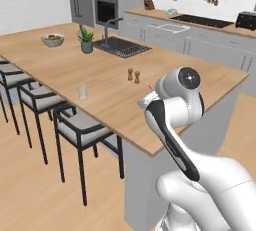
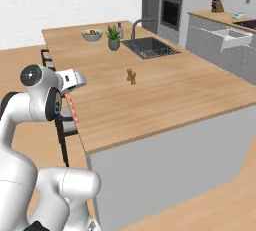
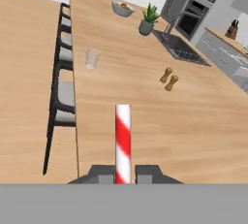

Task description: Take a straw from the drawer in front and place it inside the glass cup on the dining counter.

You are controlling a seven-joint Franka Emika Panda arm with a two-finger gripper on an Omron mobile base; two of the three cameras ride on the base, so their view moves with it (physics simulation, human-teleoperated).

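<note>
Straw red/white striped; glass cup clear; dining counter light wood top w/ grey sides; shakers brown.

There were no words or numbers to read anywhere. The straw only had red and white stripes on it, not letters.

I see bright, even rendered light with no glare. Soft shadows lie under the stools and desk overhang. All views are slightly soft and low-resolution, without edge distortion.
</note>
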